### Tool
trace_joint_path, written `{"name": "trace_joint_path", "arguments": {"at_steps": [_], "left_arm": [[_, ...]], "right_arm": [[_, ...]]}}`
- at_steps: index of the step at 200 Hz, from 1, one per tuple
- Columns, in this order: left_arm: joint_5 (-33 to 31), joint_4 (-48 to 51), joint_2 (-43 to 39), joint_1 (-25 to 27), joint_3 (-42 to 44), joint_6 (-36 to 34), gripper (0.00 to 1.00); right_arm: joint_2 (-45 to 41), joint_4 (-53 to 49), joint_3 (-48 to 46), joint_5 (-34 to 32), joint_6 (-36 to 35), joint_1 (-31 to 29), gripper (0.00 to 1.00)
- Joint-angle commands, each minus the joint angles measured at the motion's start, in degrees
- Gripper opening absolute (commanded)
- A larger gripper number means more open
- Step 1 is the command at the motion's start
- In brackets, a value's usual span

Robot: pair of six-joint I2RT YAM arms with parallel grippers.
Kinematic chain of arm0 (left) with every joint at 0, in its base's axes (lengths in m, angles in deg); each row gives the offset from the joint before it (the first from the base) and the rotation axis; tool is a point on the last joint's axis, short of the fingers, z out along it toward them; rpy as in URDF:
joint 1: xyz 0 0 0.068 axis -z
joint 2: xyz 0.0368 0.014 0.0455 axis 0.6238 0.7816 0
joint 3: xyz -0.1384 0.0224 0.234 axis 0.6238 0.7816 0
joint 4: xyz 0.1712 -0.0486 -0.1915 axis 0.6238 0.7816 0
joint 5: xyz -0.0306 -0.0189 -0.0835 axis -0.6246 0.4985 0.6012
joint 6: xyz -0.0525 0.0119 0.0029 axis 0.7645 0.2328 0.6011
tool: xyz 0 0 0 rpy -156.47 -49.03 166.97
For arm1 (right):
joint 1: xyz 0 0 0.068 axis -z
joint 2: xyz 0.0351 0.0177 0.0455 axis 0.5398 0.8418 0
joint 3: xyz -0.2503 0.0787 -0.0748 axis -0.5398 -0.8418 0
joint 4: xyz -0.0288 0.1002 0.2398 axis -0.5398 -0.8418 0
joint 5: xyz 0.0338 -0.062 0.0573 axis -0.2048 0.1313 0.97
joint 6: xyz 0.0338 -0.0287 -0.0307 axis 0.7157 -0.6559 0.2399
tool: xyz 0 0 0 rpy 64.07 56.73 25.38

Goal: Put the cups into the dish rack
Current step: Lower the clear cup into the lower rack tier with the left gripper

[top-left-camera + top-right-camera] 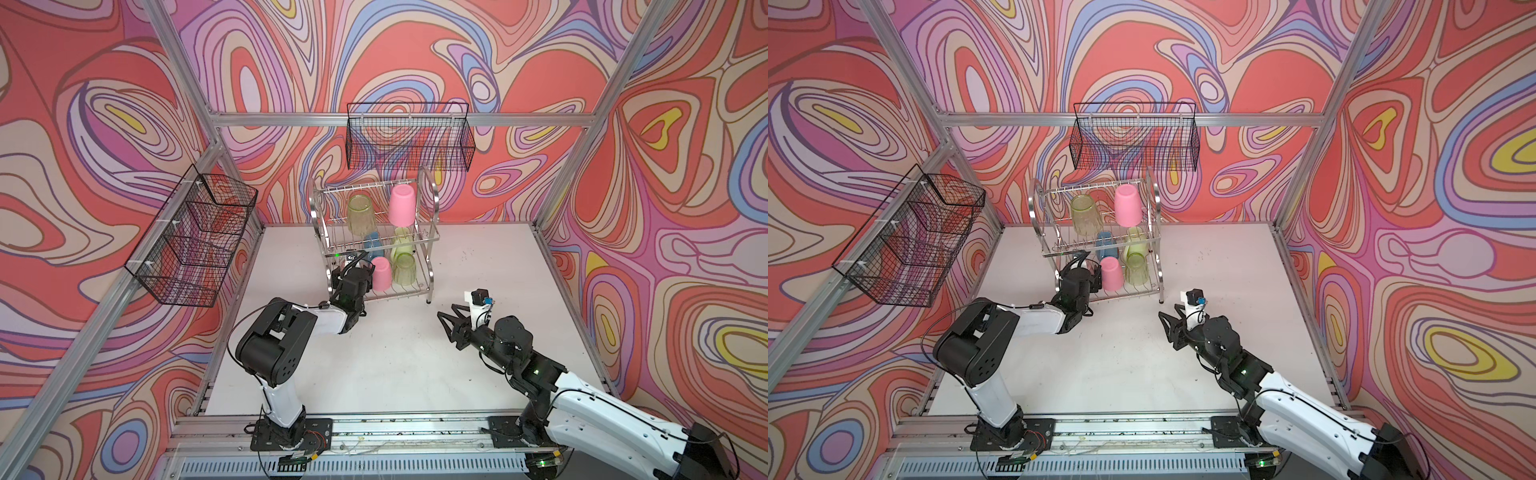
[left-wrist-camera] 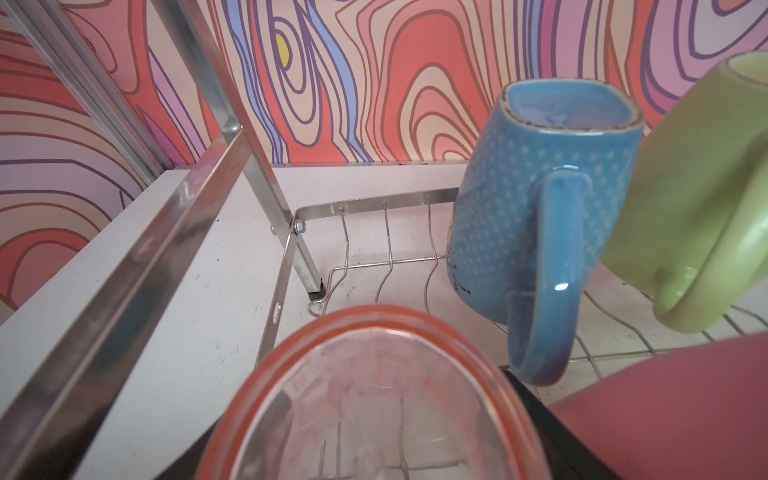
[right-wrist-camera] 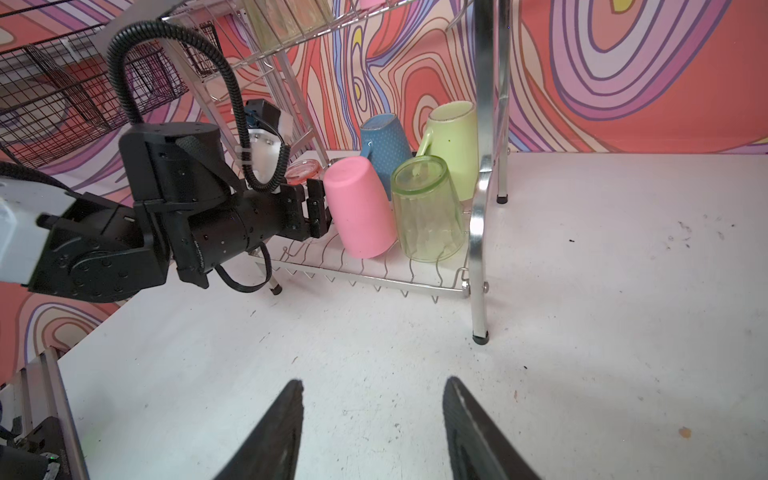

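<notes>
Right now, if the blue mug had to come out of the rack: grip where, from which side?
By the handle, from the front-left, under the upper tier. The blue mug stands upside down on the rack's lower tier, handle turned that way; the lower pink tumbler blocks the straight front. The left gripper is open at the pinkish cup in that gap, so probably clear it first.
</notes>
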Motion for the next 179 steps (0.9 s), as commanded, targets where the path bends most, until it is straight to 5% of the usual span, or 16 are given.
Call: {"name": "trace_joint_path", "arguments": {"at_steps": [1,179], "left_arm": [[0.8,-5.6,0.9,-1.0,0.4,-0.5,0.82],[1.0,-6.6,1.7,-3.6,0.7,-0.6,0.92]], "right_arm": [[0.8,1.7,-0.2,0.4,-0.2,0.3,0.56],[8.7,6.4,1.9,2.6,0.4,0.3,0.56]]}}
